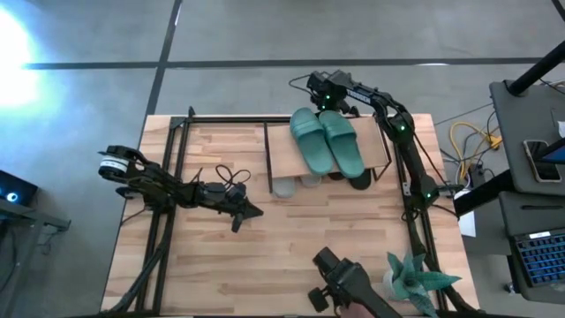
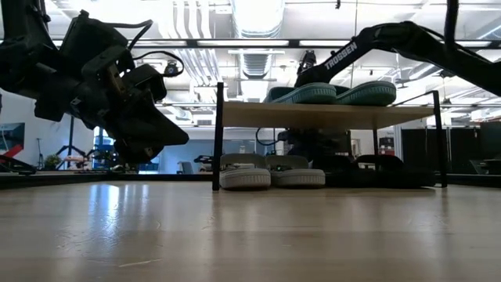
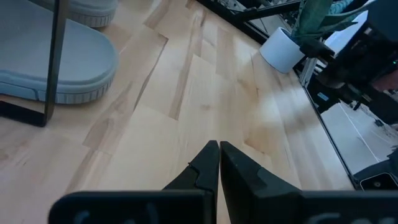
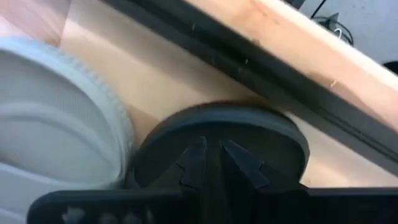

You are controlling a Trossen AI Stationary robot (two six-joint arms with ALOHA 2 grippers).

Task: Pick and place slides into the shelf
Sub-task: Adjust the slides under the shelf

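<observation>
High view: overhead, straight down, whole table [image 1: 265, 256] in frame, shelf [image 1: 282, 152] around 12 o'clock of centre. Low view: at tabletop level, level across the wood to the same shelf [image 2: 329, 114], room behind. Left wrist view: close over the boards, grey slide [image 3: 56, 62] in shot, shared with low view. Right wrist view: very close on black slide toe [image 4: 224, 134].
</observation>
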